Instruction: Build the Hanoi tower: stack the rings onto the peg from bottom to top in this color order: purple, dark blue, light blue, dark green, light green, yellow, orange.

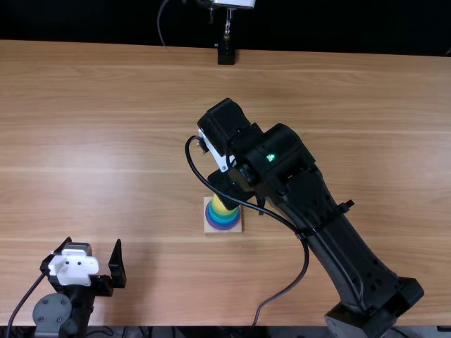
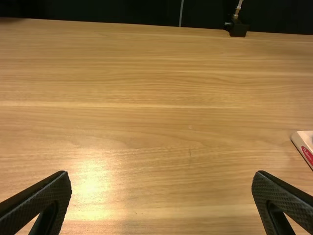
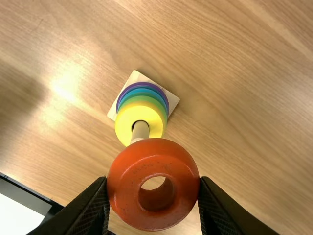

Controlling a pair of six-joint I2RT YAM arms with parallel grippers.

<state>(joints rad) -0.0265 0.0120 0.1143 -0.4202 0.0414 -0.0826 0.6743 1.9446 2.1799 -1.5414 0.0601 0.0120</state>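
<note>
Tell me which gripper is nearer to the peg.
Right. The right gripper holds the orange ring close beside the peg; the left gripper is well off to the peg's left, toward the robot.

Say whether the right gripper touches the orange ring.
Touching. The right wrist view shows both jaws of the right gripper against the orange ring on opposite sides.

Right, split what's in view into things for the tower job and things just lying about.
For the job:
- orange ring, in the right claw
- stacked rings, yellow on top
- peg
- wooden base

Just there:
- black block at the table's far edge
- thin cable beyond that edge
</note>
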